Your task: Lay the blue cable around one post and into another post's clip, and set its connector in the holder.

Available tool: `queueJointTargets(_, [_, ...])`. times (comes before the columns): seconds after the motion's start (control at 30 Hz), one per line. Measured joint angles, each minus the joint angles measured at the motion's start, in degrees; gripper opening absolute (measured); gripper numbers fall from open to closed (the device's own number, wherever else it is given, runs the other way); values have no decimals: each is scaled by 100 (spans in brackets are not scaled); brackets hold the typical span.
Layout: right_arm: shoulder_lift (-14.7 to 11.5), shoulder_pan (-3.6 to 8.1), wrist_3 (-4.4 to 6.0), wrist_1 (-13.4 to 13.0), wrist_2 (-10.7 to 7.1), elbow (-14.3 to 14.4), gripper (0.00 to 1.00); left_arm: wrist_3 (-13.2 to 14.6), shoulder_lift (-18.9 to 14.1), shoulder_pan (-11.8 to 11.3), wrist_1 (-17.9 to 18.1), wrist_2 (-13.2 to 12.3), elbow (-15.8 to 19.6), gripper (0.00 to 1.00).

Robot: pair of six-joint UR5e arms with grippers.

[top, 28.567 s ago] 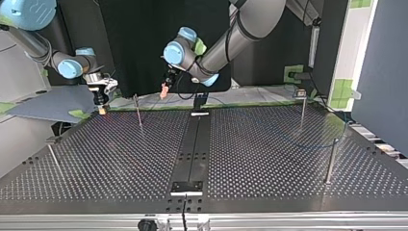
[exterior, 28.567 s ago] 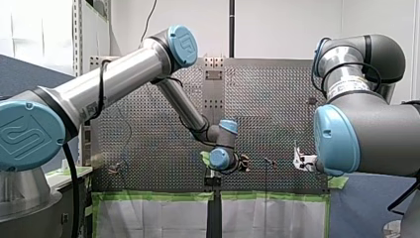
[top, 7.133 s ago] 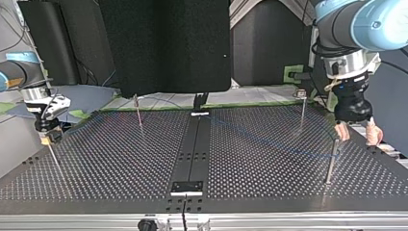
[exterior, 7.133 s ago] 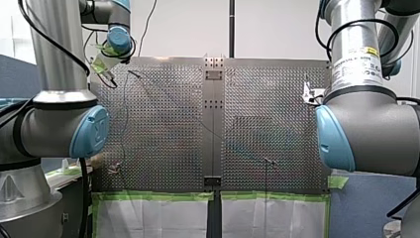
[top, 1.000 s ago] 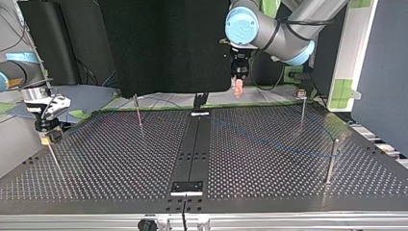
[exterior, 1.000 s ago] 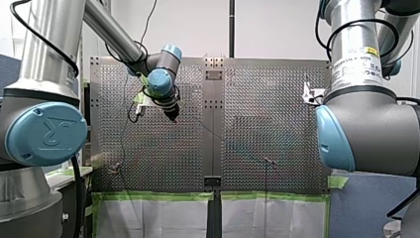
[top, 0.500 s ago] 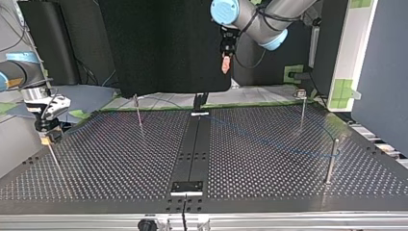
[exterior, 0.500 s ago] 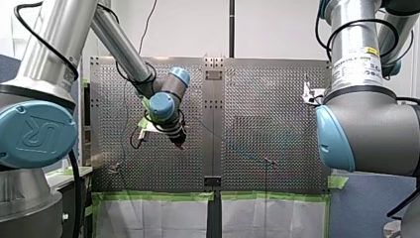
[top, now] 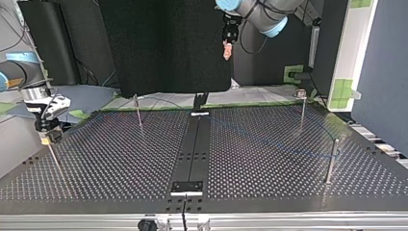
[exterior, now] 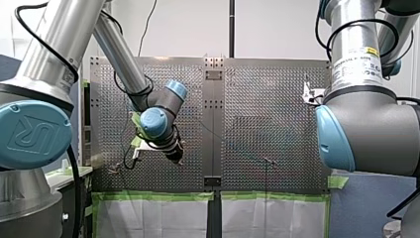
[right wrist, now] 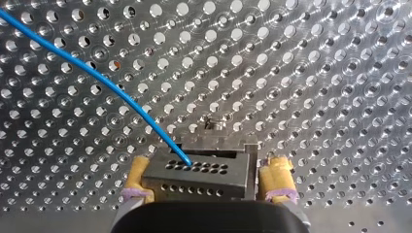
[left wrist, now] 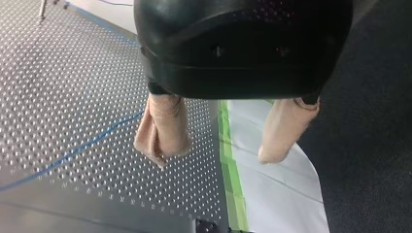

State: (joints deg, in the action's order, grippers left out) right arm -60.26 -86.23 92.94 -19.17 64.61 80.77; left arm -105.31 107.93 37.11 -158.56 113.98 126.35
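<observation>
The thin blue cable [right wrist: 111,87] runs over the perforated plate into a black connector block [right wrist: 199,174]. That block sits between the yellow pads [right wrist: 277,177] of my right gripper [right wrist: 208,164], which is closed on it. In the top view my right gripper [top: 46,131] is low at the table's left edge. The cable [top: 284,144] crosses the plate to a post [top: 331,161] at the right. My left gripper [left wrist: 214,158] is open and empty, with beige pads [left wrist: 163,126]. It hangs high over the far side [top: 227,48].
Thin posts stand on the perforated table [top: 269,183]: one at the far left [top: 138,111], one at the far right [top: 302,109], one at the near left [top: 54,161]. A dark centre rail [top: 192,154] runs down the middle. Green tape [left wrist: 228,160] edges the plate under my left gripper.
My left arm swung its open gripper away from the cable, downward in the front view and higher, toward the arms' side, in the top view. My right gripper stayed put.
</observation>
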Motion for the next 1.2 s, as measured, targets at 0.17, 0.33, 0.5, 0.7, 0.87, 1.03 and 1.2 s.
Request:
queueJointTargets(0.17, [0, 0, 0, 0, 0, 0, 99, -236, -1, -230, 238, -234, 234, 100])
queueJointTargets(0.33, [0, 0, 0, 0, 0, -1, 99, -380, 0, -484, 489, -487, 488, 100])
queueJointTargets(0.5, [0, 0, 0, 0, 0, 0, 99, -392, -1, -650, 730, -656, 730, 100])
queueJointTargets(0.7, [0, 0, 0, 0, 0, 0, 99, -400, -2, -683, 1083, -671, 1077, 100])
queueJointTargets(0.87, [0, 0, 0, 0, 0, 0, 99, -401, -3, -686, 1362, -664, 1190, 100])
queueJointTargets(1.03, [0, 0, 0, 0, 0, 0, 99, -465, -2, -688, 1637, -640, 1204, 100])
queueJointTargets(1.2, [0, 0, 0, 0, 0, -1, 99, -559, -1, -692, 1870, -637, 1203, 100])
